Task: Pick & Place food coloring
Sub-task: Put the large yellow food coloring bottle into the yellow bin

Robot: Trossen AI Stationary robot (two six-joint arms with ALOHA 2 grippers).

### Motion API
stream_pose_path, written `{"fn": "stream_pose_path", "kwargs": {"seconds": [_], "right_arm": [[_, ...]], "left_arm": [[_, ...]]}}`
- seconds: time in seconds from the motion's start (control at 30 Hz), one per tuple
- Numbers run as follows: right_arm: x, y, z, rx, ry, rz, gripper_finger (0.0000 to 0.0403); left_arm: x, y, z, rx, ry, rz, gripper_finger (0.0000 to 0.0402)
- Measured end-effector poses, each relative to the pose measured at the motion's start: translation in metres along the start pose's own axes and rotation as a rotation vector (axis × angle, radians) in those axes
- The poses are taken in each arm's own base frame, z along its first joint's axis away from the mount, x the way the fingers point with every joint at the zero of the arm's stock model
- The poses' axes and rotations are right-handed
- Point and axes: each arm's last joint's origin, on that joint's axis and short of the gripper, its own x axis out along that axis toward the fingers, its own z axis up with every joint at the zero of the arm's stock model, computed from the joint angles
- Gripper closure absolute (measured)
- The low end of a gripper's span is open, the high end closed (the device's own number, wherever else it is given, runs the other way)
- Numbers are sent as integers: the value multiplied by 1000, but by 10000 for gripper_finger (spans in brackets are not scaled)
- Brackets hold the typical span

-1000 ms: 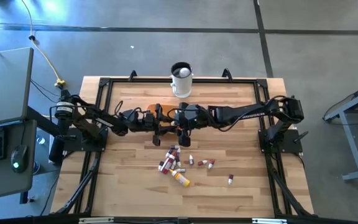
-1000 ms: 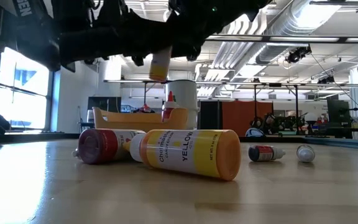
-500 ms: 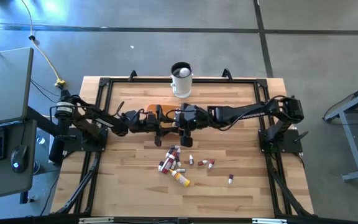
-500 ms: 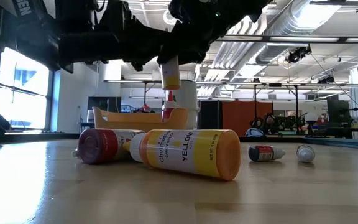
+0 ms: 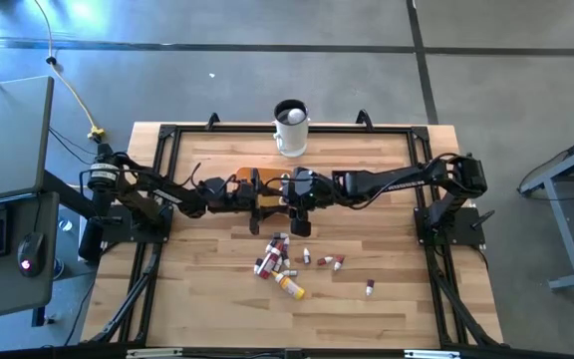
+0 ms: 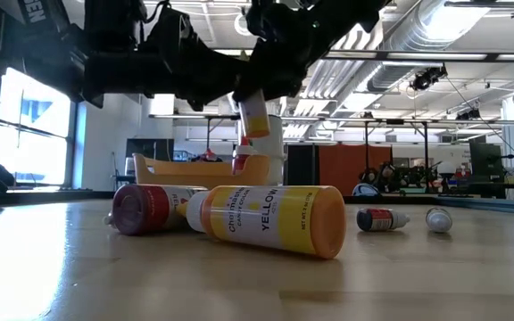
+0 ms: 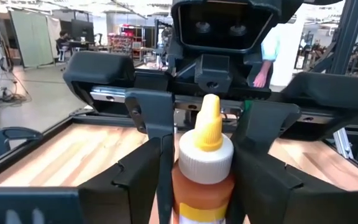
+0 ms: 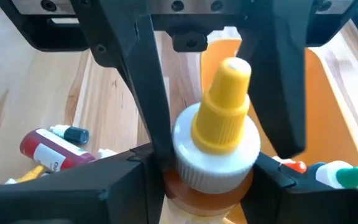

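A handover is under way over the orange bowl [image 8: 337,106]: the right claw [image 8: 207,169] is clenched on a yellow-capped food coloring bottle [image 8: 219,134], held upright in the air. The left claw [image 7: 207,171] flanks the same bottle and seems released, though the view is crowded. Next, the left claw should back clear so the bottle can be lowered; the other bottles [image 5: 279,261] wait on the bench [image 5: 387,309]
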Motion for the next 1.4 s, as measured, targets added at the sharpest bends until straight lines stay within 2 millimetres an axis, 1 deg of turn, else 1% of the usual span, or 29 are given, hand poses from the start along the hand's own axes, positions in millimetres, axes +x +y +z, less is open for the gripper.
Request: {"fn": "stream_pose_path", "kwargs": {"seconds": [0.2, 0.3, 0.43, 0.57, 0.77, 0.93, 1.1, 1.33, 1.4], "right_arm": [[0, 0, -1, 4, 13, -1, 264], [0, 0, -1, 4, 16, -1, 254], [-1, 0, -1, 32, 15, -1, 230], [-1, 0, -2, 56, 31, -1, 209], [-2, 0, -11, 48, 124, -14, 191], [-4, 7, -22, 63, 233, -45, 190], [-8, 18, -33, 62, 341, -92, 189], [-11, 31, -37, 39, 361, -139, 189], [-11, 33, -37, 35, 362, -136, 189]], "left_arm": [[0, 0, -1, 0, 6, -2, 251], [0, 0, -1, -1, 9, -4, 271], [0, 0, -2, -19, 19, -3, 289], [-1, 0, -2, -19, 17, -3, 288], [-1, 0, -3, -38, 26, -2, 287], [-1, 0, -6, -46, 51, 5, 287], [-1, 2, -7, -33, 65, 58, 287], [-1, 4, -6, -9, 58, 116, 287], [-2, 4, -2, -7, 54, 131, 287]]}}
